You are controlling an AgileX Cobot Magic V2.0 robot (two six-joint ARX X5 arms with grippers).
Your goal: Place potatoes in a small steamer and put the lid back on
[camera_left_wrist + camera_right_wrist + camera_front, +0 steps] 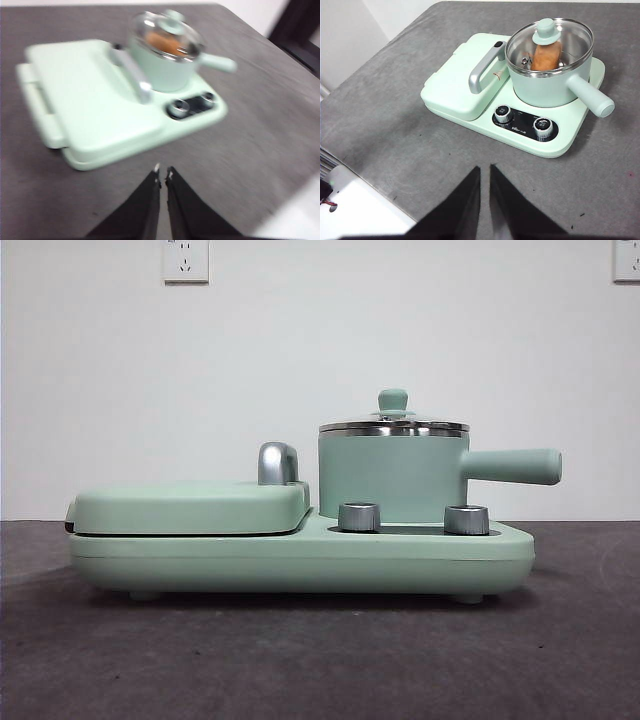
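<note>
The left gripper (163,173) hangs above the bare grey surface (260,130) with its fingers (152,187) nearly together, only a thin slit between the tips, and nothing held. The right gripper (485,172) is much the same: fingers (470,190) drawn close with a narrow gap, empty, and well back from the appliance.

Beyond them, the small steamer (547,85) sits on the mint-green cooker base (520,135), its long handle (590,95) pointing away from the flat griddle (455,85) beside it. The lid (550,45) rests on the steel rim, knob (546,31) up, and the potato (545,56) shows orange-brown through the glass — inside the pot. In the front view the lid (393,425) looks level and seated all round.

By this evidence the task appears complete, so the step in hand is a clean retreat. Doing it well means keeping both arms high and clear of the handle and knob — a brush against either could tilt the lid or shift the pot on its base. The left wrist view is blurred, so fine detail there is uncertain.
</note>
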